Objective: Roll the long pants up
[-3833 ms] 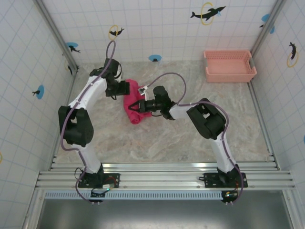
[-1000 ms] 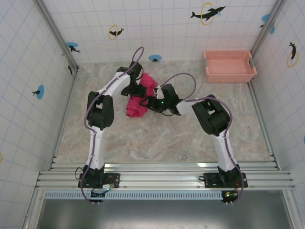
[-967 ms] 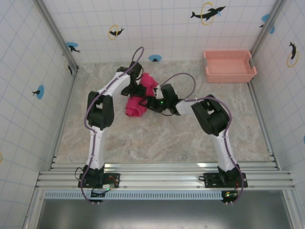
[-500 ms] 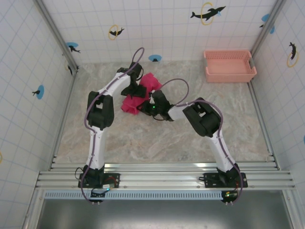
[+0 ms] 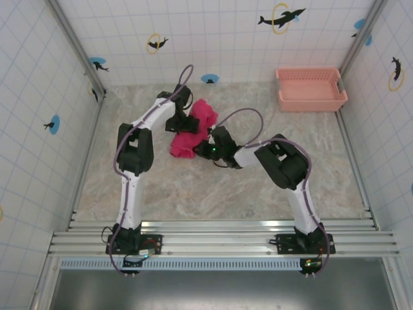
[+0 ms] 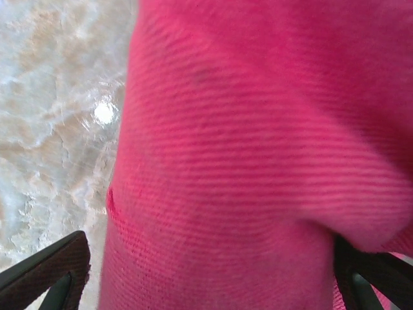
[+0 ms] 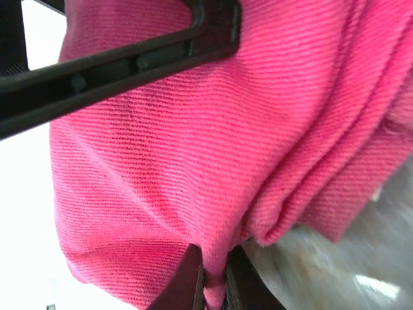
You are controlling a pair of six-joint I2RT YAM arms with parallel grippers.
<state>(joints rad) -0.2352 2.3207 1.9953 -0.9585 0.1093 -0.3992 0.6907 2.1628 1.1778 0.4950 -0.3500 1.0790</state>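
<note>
Right gripper pinches a fold of the long pants. Left gripper, spread wide, straddles them.

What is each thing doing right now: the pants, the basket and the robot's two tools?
long pants: bunched in a loose bundle on the table.
left tool: open, a finger on each side of the pants.
right tool: shut, pinching a fold of the pants.
pink basket: upright, apart from the pants, looks empty.
</note>
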